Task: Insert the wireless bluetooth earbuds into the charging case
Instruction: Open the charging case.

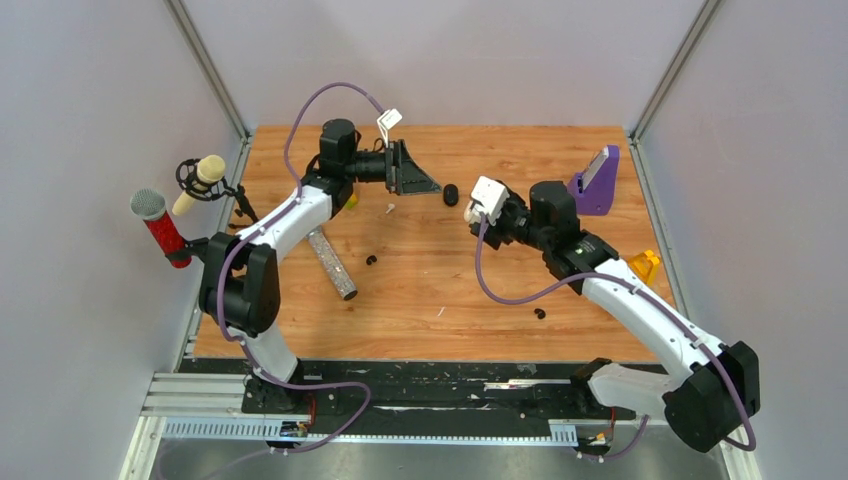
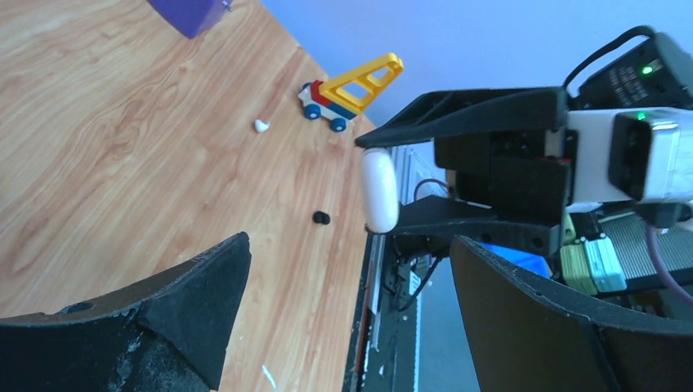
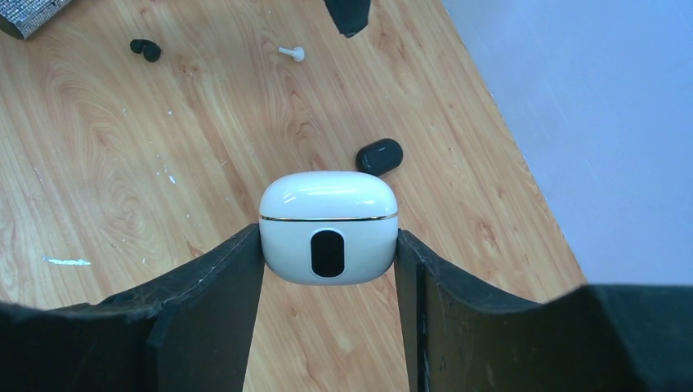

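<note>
**Top view.** Your right pincer is clamped on the white case, holding it above the wooden table. Your left pincer faces it with its jaws apart and nothing in them. The black case lies between the two pincers. A white bud sits just under the left pincer, and a black bud lies nearer its base. A second black bud is well apart from the right pincer, on the base side.

**Left wrist.** The fingers are spread wide. Ahead, the white case shows edge-on in the right pincer. Off the left finger lies the second black bud. Beyond it a second white bud lies near a toy truck, too small for you to make out its stem.

**Right wrist.** The case is pinched by its lower half, lid closed. The black case is just ahead and to the right, with the stemmed white bud and the black bud farther ahead on the left. The left pincer's tip is cut off at the top edge.
</note>
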